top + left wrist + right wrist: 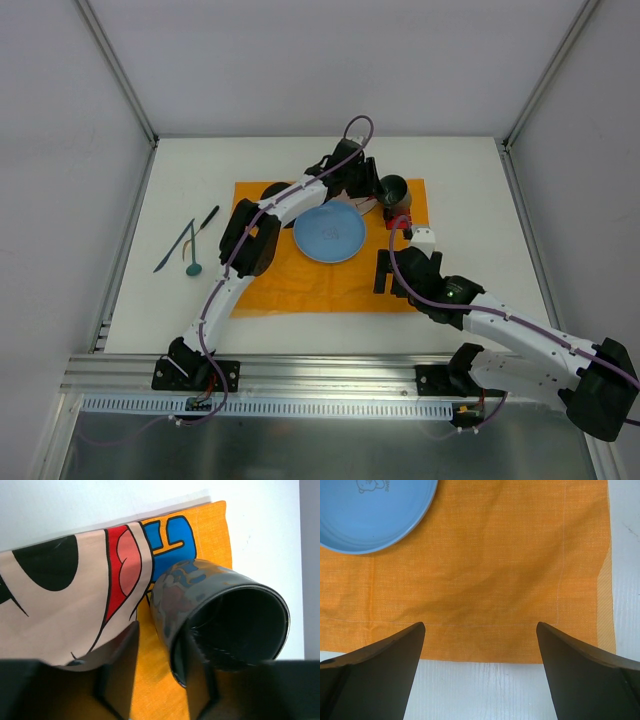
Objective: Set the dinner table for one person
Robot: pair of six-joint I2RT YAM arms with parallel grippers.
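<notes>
Top view: the white counter (180, 190) fills frame centre, carrying an orange placemat (300, 285) with a blue plate (329, 233) and, at its upper right corner, a dark cup (392, 187). Left wrist view: the left claw (162, 630) is apart, straddling the cup wall. Right wrist view: the right claw (480, 626) is spread wide over the placemat's lower edge.

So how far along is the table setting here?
Done: the blue plate sits on the orange placemat. In hand: the left gripper straddles the wall of the dark cup at the mat's far right corner, not clamped. Left: cutlery lies on the dinner table left of the mat; the right gripper hovers open.
</notes>
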